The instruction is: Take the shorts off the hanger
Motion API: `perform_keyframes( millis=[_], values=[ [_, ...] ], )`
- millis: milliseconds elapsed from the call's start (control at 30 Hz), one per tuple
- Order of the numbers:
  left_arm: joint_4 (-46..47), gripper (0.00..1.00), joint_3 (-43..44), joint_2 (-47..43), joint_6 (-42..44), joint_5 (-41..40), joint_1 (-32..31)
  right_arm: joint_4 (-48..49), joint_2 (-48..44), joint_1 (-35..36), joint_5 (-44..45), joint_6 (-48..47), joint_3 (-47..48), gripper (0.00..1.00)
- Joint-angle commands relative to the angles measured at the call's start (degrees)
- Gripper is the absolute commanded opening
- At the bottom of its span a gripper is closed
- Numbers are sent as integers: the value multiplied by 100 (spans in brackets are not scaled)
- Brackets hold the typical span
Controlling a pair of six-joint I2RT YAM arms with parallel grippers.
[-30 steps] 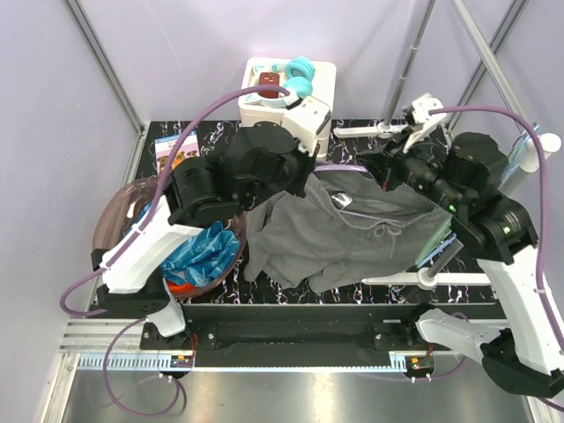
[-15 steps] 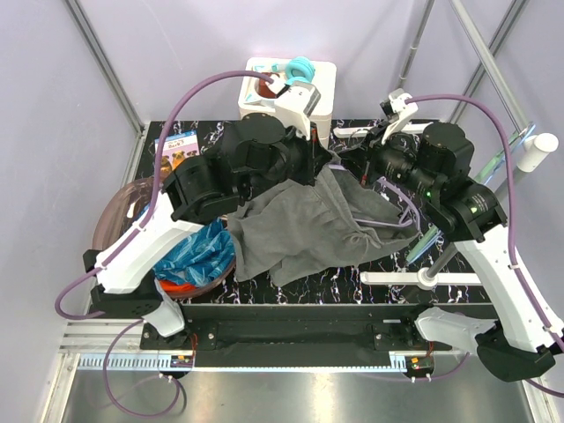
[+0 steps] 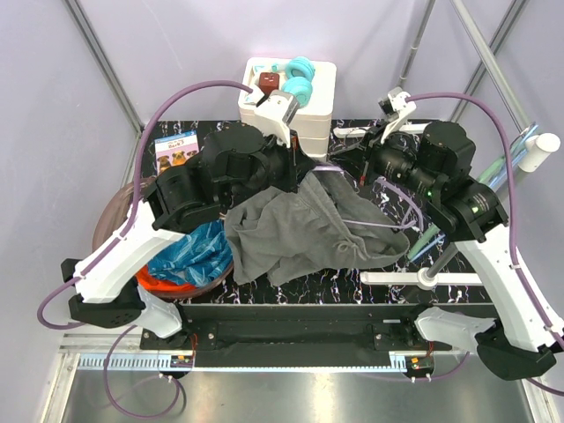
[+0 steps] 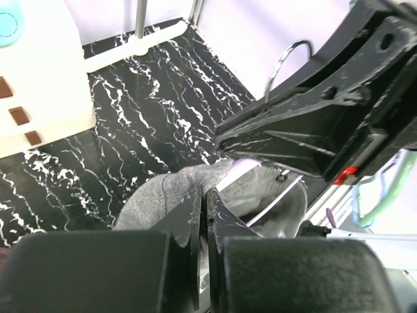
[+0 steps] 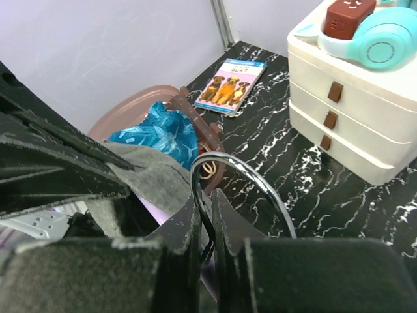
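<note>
The grey shorts (image 3: 300, 233), at the centre of the table (image 3: 291, 291), are pinched by the fully closed left gripper (image 4: 204, 199) for pulling free. The hanger (image 5: 259, 188), at their two o'clock, is clamped steady by the right gripper (image 5: 205, 202).

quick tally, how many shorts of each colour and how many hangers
grey shorts: 1
hangers: at least 3
total: at least 4
</note>
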Motion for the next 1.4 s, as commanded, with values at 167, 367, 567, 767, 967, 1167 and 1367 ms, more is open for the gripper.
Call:
perform_keyframes(
  millis=[167, 367, 567, 767, 967, 1167, 1367],
  values=[
    [109, 0, -372, -560, -66, -678, 49, 220, -295, 112, 849, -333, 208, 0],
    [-270, 0, -1611, -1904, -391, -1778, 478, 315, -815, 112, 1378, -633, -336, 0],
    [-349, 0, -2386, -2959, -330, -2560, 744, 913, -1184, 112, 1440, -54, -698, 0],
    [-166, 0, -2229, -3119, 144, -2982, 744, 1633, -1070, 112, 1291, 966, -304, 0],
    [1017, 0, -1072, -2768, 1838, -3431, 753, 1731, -850, 112, 1194, 1310, 241, 0],
    [2277, 0, 388, -2091, 4142, -3133, 753, 1406, -859, 112, 1229, 1213, 278, 0],
    [2602, 0, 1753, -1528, 5627, -2938, 753, 1265, -938, 112, 1246, 1160, 146, 0]
  ],
)
